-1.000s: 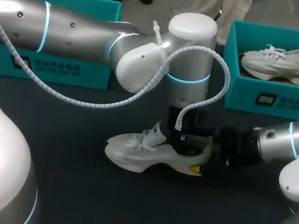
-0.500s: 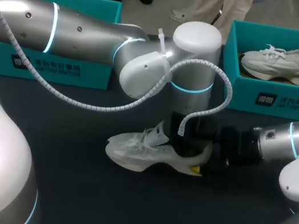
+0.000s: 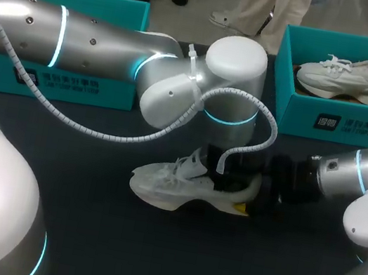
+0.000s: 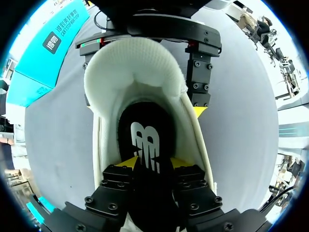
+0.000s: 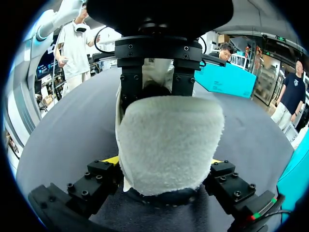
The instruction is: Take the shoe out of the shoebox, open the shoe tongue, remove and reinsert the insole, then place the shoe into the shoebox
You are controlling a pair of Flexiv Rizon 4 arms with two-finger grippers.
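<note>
- My left hand (image 4: 154, 163) is down inside the shoe's opening. Its two yellow-tipped fingers (image 4: 126, 163) are still apart over the one black foam insole (image 4: 145, 135); the insole carries a white logo.
- My right hand (image 5: 163, 160) grips the heel of that same shoe from behind, with one yellow-tipped finger (image 5: 110, 160) on each side of the fuzzy white heel collar.
- Only one hand is therefore occupied: the right, on the heel.
- The low white mesh lace-up shoe (image 3: 161, 183) they work on stands upright on its sole near the middle of the dark grey worktop (image 3: 115, 246). Its toe points to my left and its heel to my right, and it is outside both boxes.
- My left arm (image 3: 94, 40) reaches in past the middle and drops straight down over the shoe. My right arm (image 3: 355, 178) lies low along the worktop.
- I count two shoes. The second white shoe (image 3: 352, 74) lies in the far right box, well apart from the first.
- I count two teal cardboard shoeboxes at the far edge: one at far left (image 3: 65, 81) behind my left arm, one at far right (image 3: 343, 123).
</note>
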